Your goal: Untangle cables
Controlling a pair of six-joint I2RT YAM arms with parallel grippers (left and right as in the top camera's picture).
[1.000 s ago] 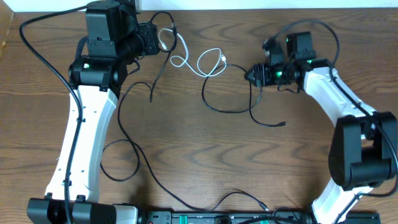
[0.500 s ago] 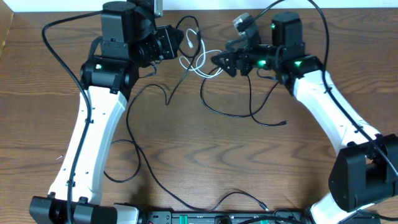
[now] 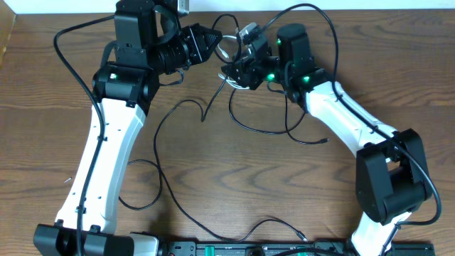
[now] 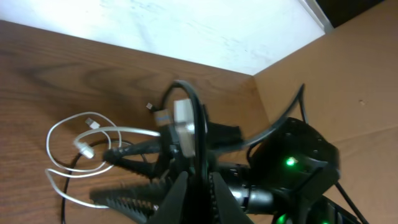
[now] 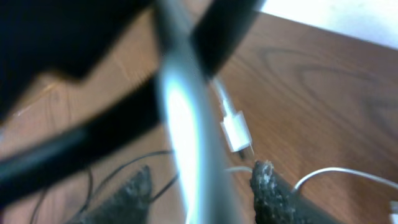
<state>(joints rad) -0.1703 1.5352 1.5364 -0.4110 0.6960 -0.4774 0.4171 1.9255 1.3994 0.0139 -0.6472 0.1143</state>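
Closest to the arm bases, the dark wood-grain table (image 3: 213, 178) looks smooth and flat, so light things should slide on it easily. Farther out, between the arms, the thin black rubber-sheathed cords (image 3: 247, 126) lie in loose open curves, one ending in a small plug (image 3: 324, 141). They look nearly weightless and springy, holding their bends and loops, with a sheath that is probably slick. The plugs seem the only stiff parts, so the best hold is likely just behind a plug or on a free run clear of any crossing, and a hard pull would likely tighten a snarl. Near the table's far edge the two grippers almost meet. The left gripper (image 4: 189, 177) has its jaws fully closed, and a black strand (image 4: 198, 115) arcs up out of the tips, apparently pinched there. The right gripper (image 5: 205, 193) faces it with its rough dark fingers (image 5: 273, 190) partly apart and nothing visibly clamped. A blurred pale band runs between them, too close to the lens to identify. Below and beyond them the glossy white cord (image 5: 333, 170) coils on the wood, with its blocky white plug (image 5: 237, 135) raised off it between the right gripper's fingers.
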